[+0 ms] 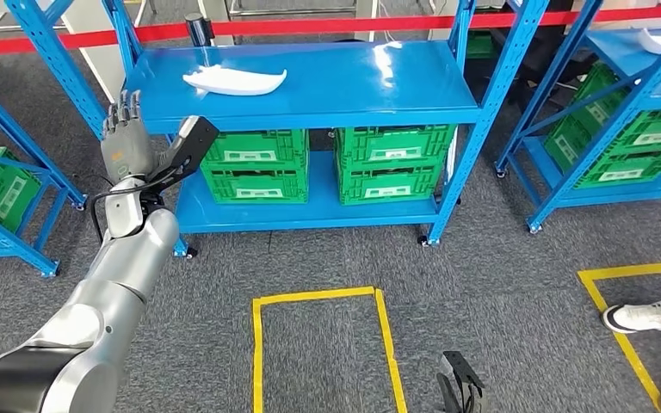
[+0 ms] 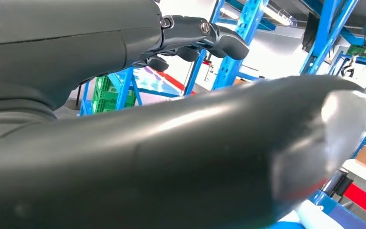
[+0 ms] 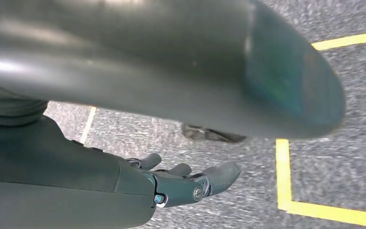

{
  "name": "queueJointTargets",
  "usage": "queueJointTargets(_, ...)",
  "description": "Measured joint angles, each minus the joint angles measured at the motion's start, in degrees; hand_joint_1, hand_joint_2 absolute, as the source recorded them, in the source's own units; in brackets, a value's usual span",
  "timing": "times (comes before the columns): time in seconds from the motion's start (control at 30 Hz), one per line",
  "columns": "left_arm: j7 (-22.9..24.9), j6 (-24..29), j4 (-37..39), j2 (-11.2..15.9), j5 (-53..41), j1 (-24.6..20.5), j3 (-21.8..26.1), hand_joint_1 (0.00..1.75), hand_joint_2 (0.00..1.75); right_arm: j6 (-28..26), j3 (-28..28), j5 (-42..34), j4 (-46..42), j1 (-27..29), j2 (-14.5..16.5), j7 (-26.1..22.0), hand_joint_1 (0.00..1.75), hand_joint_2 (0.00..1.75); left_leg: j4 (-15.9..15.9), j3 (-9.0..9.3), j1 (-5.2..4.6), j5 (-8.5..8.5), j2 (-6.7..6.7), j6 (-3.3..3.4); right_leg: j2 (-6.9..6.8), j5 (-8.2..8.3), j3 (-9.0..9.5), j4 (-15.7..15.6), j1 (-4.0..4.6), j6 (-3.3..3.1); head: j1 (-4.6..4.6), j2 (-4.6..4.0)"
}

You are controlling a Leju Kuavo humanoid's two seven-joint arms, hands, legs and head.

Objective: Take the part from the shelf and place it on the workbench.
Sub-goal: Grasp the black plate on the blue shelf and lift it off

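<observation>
White part lies on the blue shelf. Left hand is raised beside it, fingers spread, empty. Right hand hangs open over the floor.

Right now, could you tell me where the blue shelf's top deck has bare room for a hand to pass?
The blue metal shelf's top deck is bare from the white curved plastic part across to its right posts. The part fills the rear left. Below, the green plastic crates crowd the lower deck. The left hand hovers open off the left front corner.
</observation>
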Motion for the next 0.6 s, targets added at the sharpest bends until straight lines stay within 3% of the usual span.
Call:
queueJointTargets(0.07,0.0,0.0,0.1,-0.2,0.0,0.1,-0.2,0.00,0.00,0.0,0.0,0.0,0.0,0.2,0.0,0.0,0.00,0.00,0.1,1.55,-0.06,-1.53,-0.03,-0.39,-0.13,6.63,1.12,-7.3,0.19,-0.48,0.25,0.00)
queueJointTargets(0.1,-0.1,0.1,0.1,-0.2,0.0,0.1,-0.2,0.00,0.00,0.0,0.0,0.0,0.1,0.3,0.0,0.0,0.00,0.00,0.2,2.10,-0.13,-2.15,-0.09,-0.64,-0.17,9.01,1.71,-9.8,0.34,-0.72,0.49,-0.01)
queueJointTargets(0.13,-0.1,0.1,0.2,-0.3,-0.1,0.1,-0.3,0.00,0.00,0.0,0.0,0.0,0.1,0.3,0.0,0.1,0.00,0.00,0.1,2.44,-0.19,-2.61,-0.15,-0.90,-0.18,10.36,2.04,-11.0,0.49,-0.91,0.70,-0.02)
queueJointTargets(0.23,-0.4,0.3,0.0,-0.3,-0.1,0.0,-0.5,0.00,0.00,0.0,0.0,0.0,0.1,0.4,0.0,0.1,0.00,0.00,0.6,3.07,-0.24,-2.85,-0.22,-1.76,-0.04,10.09,2.91,-11.4,0.48,-1.73,1.42,-0.04)
queueJointTargets(0.3,-0.7,0.6,-0.1,-0.4,-0.2,-0.2,-0.8,0.00,0.00,0.1,0.0,0.0,0.1,0.3,0.0,0.0,0.00,0.00,3.6,1.74,-0.19,-2.49,0.03,-2.36,0.01,9.54,4.06,-11.6,0.25,-2.46,1.48,-0.03)
queueJointTargets(0.37,-1.0,0.7,-0.2,-0.4,-0.4,-0.2,-1.2,0.00,0.00,0.1,0.0,0.0,0.1,0.3,-0.1,-0.1,0.00,0.00,10.1,-2.31,0.01,-3.38,0.39,-2.85,0.01,8.70,5.29,-11.8,0.06,-2.84,1.38,-0.02)
queueJointTargets(0.43,-1.1,0.7,-0.1,-0.4,-0.5,0.1,-1.5,0.00,0.00,0.2,0.0,0.0,0.1,0.3,-0.1,-0.1,0.00,0.00,16.0,-7.08,0.27,-6.26,0.58,-3.23,0.06,7.63,6.45,-11.8,-0.02,-2.88,1.43,-0.02)
queueJointTargets(0.5,-1.1,0.7,0.0,-0.3,-0.6,0.5,-1.7,0.00,0.00,0.4,0.0,0.2,0.1,0.4,-0.1,-0.1,0.00,0.00,16.2,-9.31,0.43,-7.37,0.68,-3.49,0.17,6.42,7.98,-11.8,-0.10,-2.74,1.43,-0.02)
queueJointTargets(0.53,-1.1,0.6,0.1,-0.3,-0.6,0.6,-1.7,0.00,0.00,0.4,0.0,0.3,0.1,0.5,-0.1,-0.1,0.00,0.00,13.7,-9.14,0.46,-5.99,0.73,-3.51,0.22,5.75,8.90,-11.8,-0.13,-2.62,1.47,-0.02)
queueJointTargets(0.6,-1.1,0.6,0.1,0.1,-0.6,0.8,-2.0,0.00,0.00,0.5,0.0,0.5,0.1,0.5,-0.1,-0.1,0.00,0.00,6.0,-7.58,0.45,0.22,0.92,-3.29,0.26,4.35,10.57,-11.8,-0.13,-2.29,1.77,-0.04)
